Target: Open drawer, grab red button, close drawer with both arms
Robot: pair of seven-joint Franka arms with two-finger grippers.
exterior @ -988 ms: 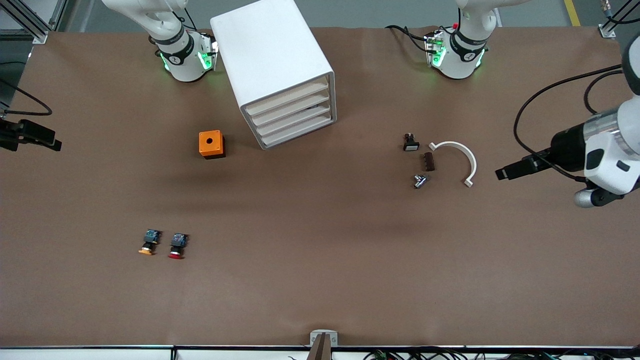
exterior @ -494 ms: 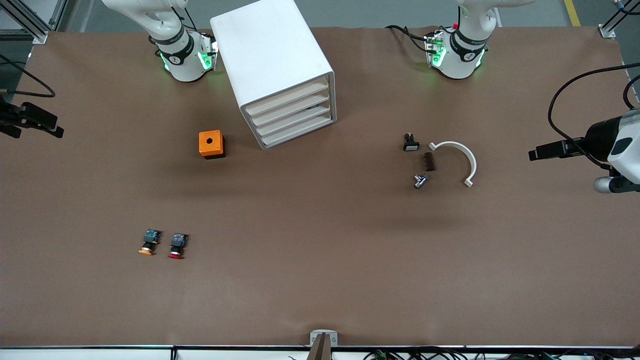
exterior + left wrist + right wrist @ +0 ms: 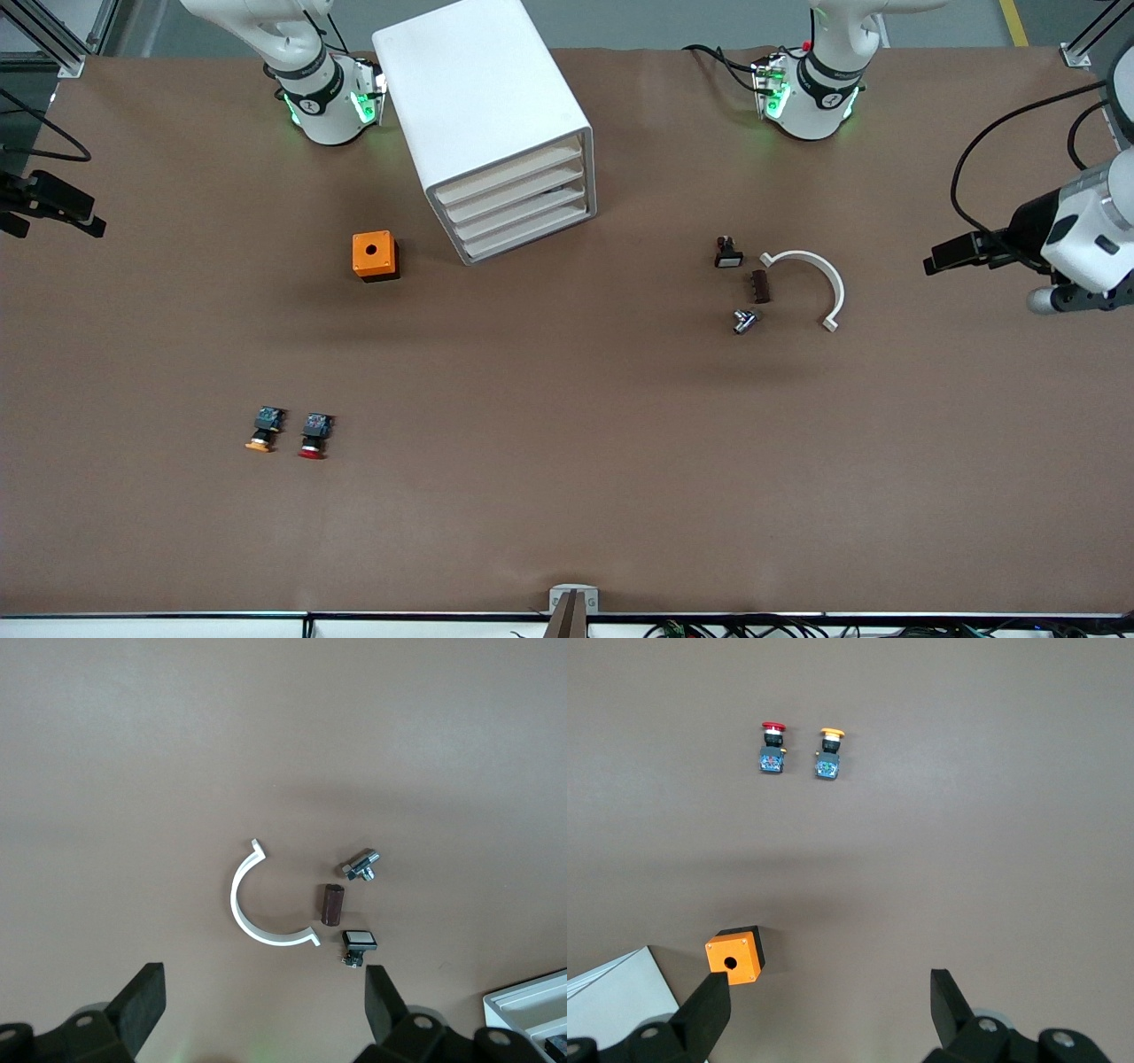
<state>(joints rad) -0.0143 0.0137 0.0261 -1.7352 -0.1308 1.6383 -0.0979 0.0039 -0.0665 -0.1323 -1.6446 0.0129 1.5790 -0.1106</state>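
Both claws agape, high above table (image 3: 567,532).

Left gripper (image 3: 941,260) hanging high over the left arm's end of the table, fingers (image 3: 142,1005) spread wide, empty. Right gripper (image 3: 53,211) hanging over the right arm's end, fingers (image 3: 707,1014) also apart, empty.

Brown mat-covered table (image 3: 567,496) under even light.

The table (image 3: 567,496) wears a matt brown covering. The cabinet (image 3: 478,97) looks like smooth white plastic, as does the curved clip (image 3: 811,266). A small fitting (image 3: 743,321) beside it gleams like metal.
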